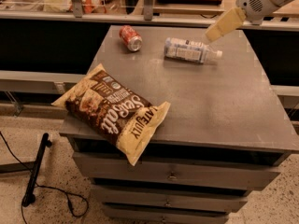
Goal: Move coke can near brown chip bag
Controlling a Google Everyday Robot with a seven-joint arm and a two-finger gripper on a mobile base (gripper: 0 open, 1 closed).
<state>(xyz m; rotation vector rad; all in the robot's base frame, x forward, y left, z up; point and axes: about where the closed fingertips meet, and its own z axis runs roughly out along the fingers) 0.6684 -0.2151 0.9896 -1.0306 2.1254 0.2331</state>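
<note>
The coke can (130, 38) lies on its side at the far left of the grey cabinet top (224, 101), its silver end facing me. The brown chip bag (112, 110) lies flat at the front left corner, with one cream end hanging over the front edge. My gripper (211, 34) hangs in the air at the far right, just above the cap end of a clear plastic bottle. It is well to the right of the can, far from the bag, and holds nothing.
A clear plastic bottle (189, 50) with a pale label lies on its side at the far middle, between the can and my gripper. Drawers (173, 174) run below the top. A black pole and cable (35, 171) lie on the floor at the left.
</note>
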